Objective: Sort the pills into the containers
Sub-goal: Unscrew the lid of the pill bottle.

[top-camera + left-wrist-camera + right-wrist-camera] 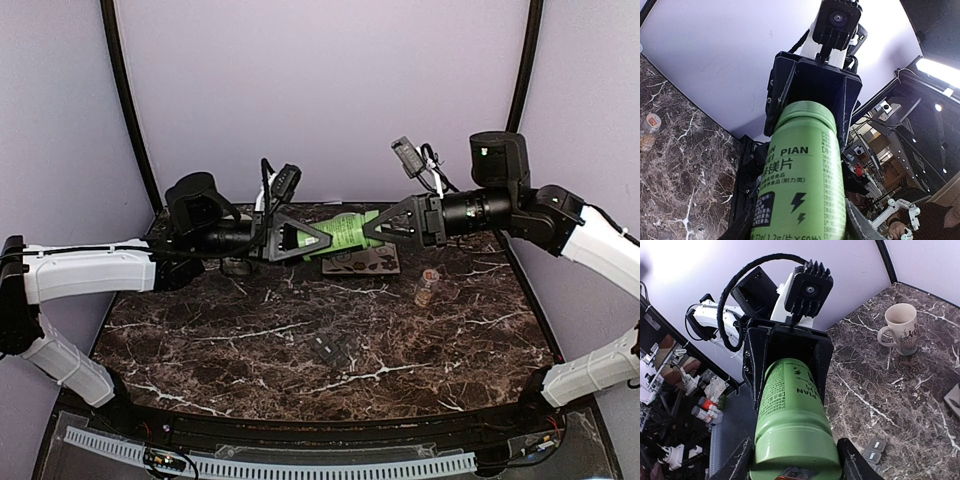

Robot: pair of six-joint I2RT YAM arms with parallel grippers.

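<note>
The green bottle (790, 415) is held level above the counter (250, 340), one end pinched by the left gripper (318, 238) and the other by the right gripper (370, 229), presumably so that its cap can be twisted off. The containers (325, 348) are left lying on the counter below; no loose pills can be made out.

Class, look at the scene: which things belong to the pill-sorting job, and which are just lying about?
Job: green bottle, gripped by left gripper and right gripper; grey compartment strip; small vial of tan pieces.
Lying about: cream mug; dark flat tray.
</note>
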